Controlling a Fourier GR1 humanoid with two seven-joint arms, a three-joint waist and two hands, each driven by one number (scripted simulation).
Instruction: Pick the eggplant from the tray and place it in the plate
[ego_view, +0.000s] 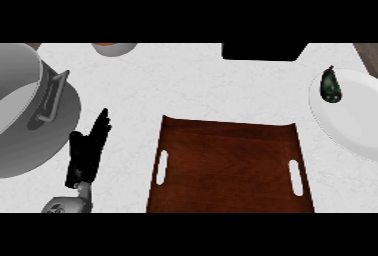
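Observation:
The dark eggplant (330, 85) lies on the white plate (354, 120) at the right edge, near the plate's upper left rim. The brown wooden tray (229, 167) with two slot handles sits in the lower middle and holds nothing. My left hand (87, 152) stands to the left of the tray, fingers straight and pointing up, touching nothing. My right hand does not show.
A large grey pot (29, 115) with a handle fills the left side, close to my left hand. A small bowl (114, 47) sits at the top edge, and a black object (264, 51) lies at the top, right of centre.

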